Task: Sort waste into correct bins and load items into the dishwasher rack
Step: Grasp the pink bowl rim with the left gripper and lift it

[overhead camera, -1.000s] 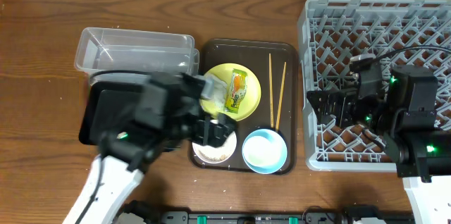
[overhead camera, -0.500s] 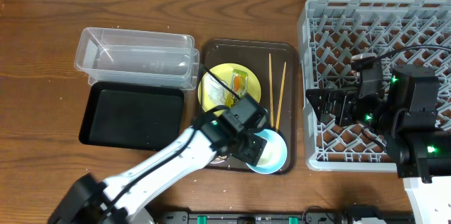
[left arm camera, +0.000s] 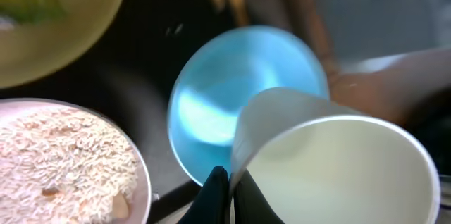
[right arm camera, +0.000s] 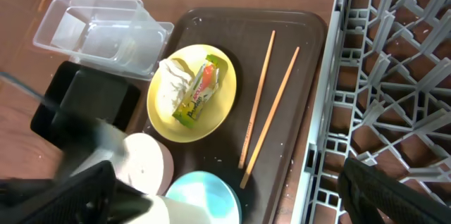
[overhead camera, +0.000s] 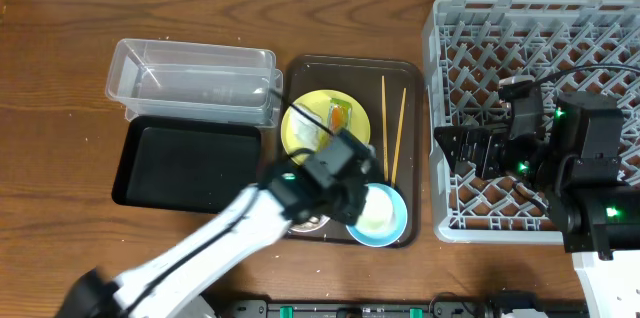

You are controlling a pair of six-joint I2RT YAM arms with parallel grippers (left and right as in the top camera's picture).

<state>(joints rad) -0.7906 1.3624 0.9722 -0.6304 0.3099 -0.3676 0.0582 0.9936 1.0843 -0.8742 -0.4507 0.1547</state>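
- Status, left gripper (left arm camera: 222,185)?
- Mine is clamped on the white bowl (left arm camera: 338,168) rim. Bowl is tilted, just above the light-blue bowl (left arm camera: 239,90), at the near-right corner of the serving tray (overhead camera: 305,73).
- Right gripper (overhead camera: 455,155)?
- Fingers spread wide, holding nothing, over the left side of the rack (overhead camera: 600,28).

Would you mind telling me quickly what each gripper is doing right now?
Left gripper: closed on the rim of the white bowl.
Right gripper: open, holding nothing, above the rack.
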